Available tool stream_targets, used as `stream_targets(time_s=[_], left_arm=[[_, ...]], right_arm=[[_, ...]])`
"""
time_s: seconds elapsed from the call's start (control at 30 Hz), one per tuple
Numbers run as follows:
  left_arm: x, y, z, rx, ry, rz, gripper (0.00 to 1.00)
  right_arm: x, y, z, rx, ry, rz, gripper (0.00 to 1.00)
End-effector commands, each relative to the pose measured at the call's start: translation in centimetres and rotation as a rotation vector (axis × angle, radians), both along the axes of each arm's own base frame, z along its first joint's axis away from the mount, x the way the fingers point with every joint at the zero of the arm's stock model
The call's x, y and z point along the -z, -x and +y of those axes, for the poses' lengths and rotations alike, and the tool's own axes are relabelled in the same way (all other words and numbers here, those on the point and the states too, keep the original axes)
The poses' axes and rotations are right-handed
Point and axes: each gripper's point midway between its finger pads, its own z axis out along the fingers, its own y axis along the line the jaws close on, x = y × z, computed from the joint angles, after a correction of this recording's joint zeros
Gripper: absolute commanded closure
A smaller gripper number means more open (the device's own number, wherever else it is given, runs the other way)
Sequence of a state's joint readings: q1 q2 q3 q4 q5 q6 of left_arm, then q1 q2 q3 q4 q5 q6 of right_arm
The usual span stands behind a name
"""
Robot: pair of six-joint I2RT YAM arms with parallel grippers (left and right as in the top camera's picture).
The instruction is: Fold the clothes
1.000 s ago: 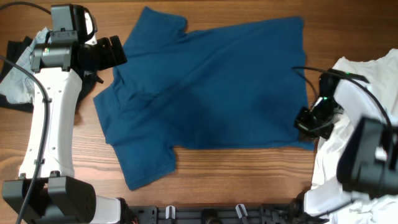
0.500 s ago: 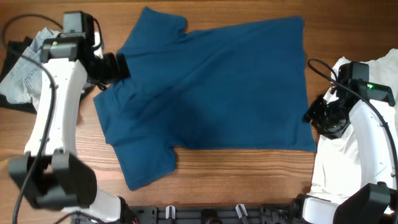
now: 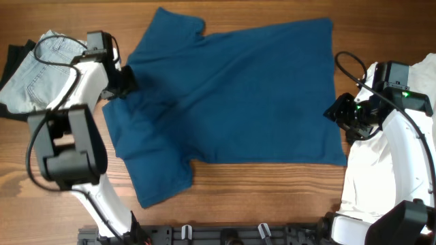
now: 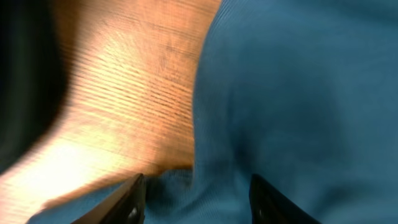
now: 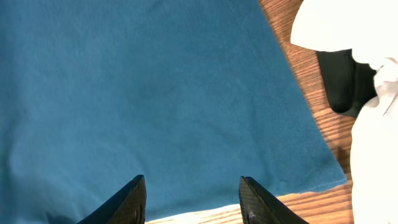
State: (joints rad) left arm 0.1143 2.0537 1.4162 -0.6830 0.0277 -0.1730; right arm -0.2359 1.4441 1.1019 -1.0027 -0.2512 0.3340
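Shirt (image 3: 231,95), dark blue, flat on wooden table (image 3: 272,197). Left gripper (image 3: 128,80) at neck edge, jaws spread over cloth. Right gripper (image 3: 335,111) over hem, jaws spread, gripping nothing.

The large dark blue short-sleeved shirt of soft cloth (image 3: 231,95) lies spread flat and unfolded across the middle of the brown wooden table (image 3: 272,204). Its neck end points left and its straight hem right. One sleeve angles toward the far edge, the other toward the near edge.
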Motion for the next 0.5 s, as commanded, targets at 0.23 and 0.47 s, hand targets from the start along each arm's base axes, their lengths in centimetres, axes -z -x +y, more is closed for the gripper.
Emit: stream_targets(time_s=[0.23,0.47], left_arm=[[1.9,-5.5,4.8,-0.119,-0.214,-0.193,0.96],[-3.1,-10.8,5.8,-0.174,-0.223,-0.406,0.93]], right_arm=[[-0.9,-1.8,-0.1,0.006,-0.002,-0.086,0.55],[-1.3,-3.3,-0.4,0.008,0.011,-0.146,0.54]])
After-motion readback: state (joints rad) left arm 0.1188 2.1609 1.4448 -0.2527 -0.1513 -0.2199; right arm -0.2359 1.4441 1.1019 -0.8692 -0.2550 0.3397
